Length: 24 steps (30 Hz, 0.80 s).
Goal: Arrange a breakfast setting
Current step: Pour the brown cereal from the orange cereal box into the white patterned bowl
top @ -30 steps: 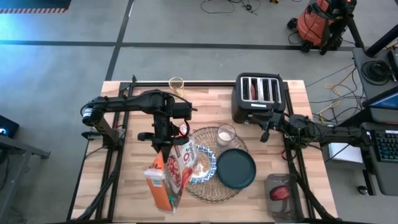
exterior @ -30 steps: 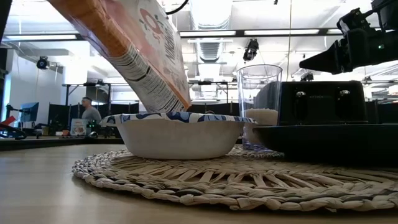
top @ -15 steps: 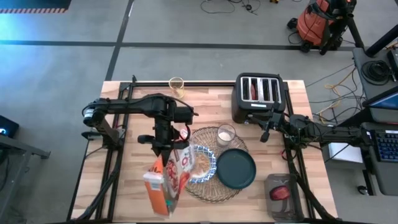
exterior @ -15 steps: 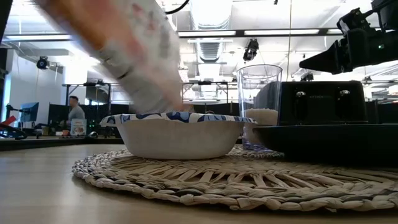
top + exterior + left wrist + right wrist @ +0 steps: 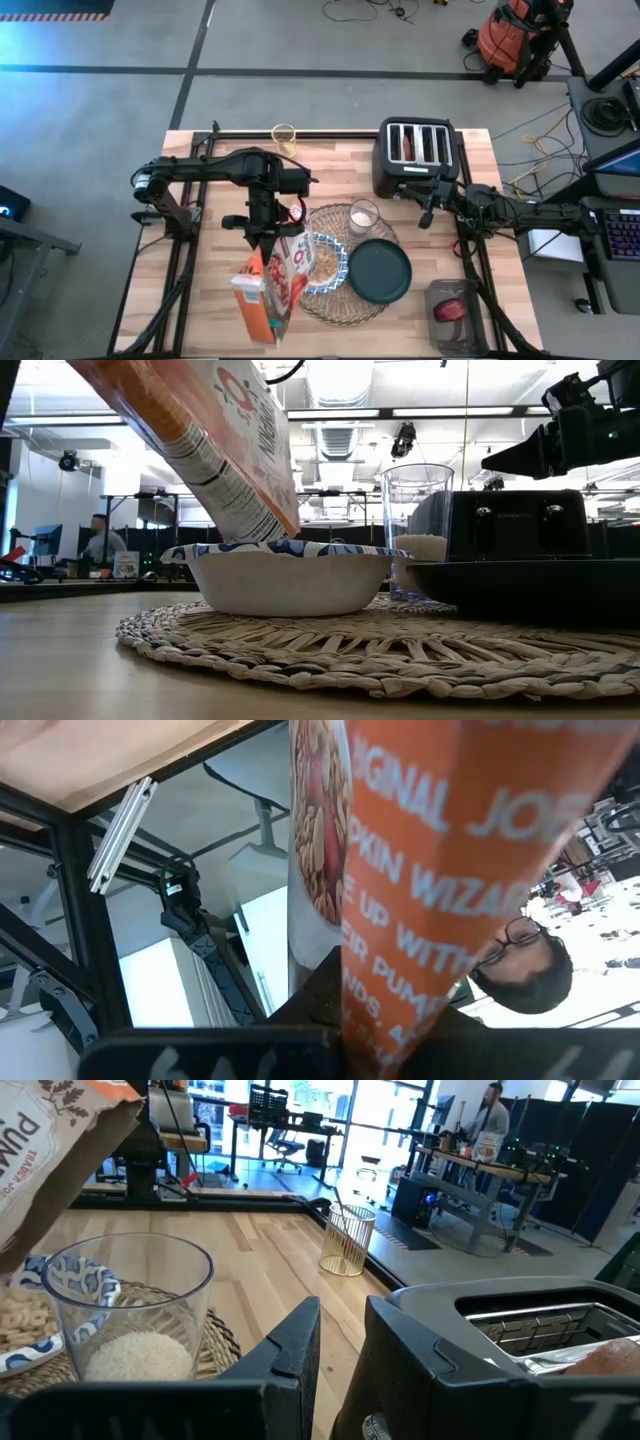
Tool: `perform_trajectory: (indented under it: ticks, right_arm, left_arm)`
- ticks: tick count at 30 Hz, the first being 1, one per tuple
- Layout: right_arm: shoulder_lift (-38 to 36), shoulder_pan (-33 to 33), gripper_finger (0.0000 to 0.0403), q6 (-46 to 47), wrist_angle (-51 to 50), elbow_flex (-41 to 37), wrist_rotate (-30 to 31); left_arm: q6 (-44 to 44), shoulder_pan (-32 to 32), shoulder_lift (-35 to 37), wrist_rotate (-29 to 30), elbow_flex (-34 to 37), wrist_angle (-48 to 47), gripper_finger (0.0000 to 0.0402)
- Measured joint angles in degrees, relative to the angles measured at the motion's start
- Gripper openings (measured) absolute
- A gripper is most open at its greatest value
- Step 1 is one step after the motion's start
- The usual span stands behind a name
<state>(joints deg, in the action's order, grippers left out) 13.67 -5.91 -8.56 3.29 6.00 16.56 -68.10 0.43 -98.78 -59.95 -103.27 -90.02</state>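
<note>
The round woven placemat (image 5: 345, 300) lies at mid-table. On it stand the blue-and-white bowl (image 5: 325, 262) with cereal in it, the dark teal plate (image 5: 380, 271) and the clear glass (image 5: 363, 215) with something white at its bottom. My left gripper (image 5: 265, 236) is shut on the orange-brown cereal bag (image 5: 268, 292), which slants down to the bowl's left rim (image 5: 200, 550). My right gripper (image 5: 428, 211) hovers level in front of the toaster, right of the glass, with a narrow gap between its fingers and nothing in it. My left gripper pinches the cereal bag's orange wall (image 5: 385, 1020) between its two fingers, which slant downward from the table's far side. The bag is lifted clear of the table and tilted, its lower end (image 5: 262, 525) just above the bowl's rim. Which edge of the bag it has, the bag itself hides.
The black four-slot toaster (image 5: 415, 156) stands at the far right, close behind my right gripper. A small wire cup (image 5: 284, 135) sits at the far edge. A clear box (image 5: 452, 312) with something red lies at the near right corner. A person (image 5: 98, 538) moves in the room beyond.
The cereal bag has jolted in my left gripper: half a second ago it was blurred, with its raised end swung toward the near left, and it now slants over the bowl's rim as before.
</note>
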Motion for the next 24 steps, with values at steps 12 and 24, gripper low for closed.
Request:
perform_trajectory:
  ticks: [12,24]
  right_arm:
    - [0.00,-0.01,0.0073,0.00,0.00,0.00,0.00]
    - [0.00,-0.01,0.0073,0.00,0.00,0.00,0.00]
  left_arm:
    - [1.14,-3.72,0.81,5.94,-0.04,0.00,0.0000]
    - [1.18,-12.66,2.79,15.55,-0.06,-0.01,0.0000]
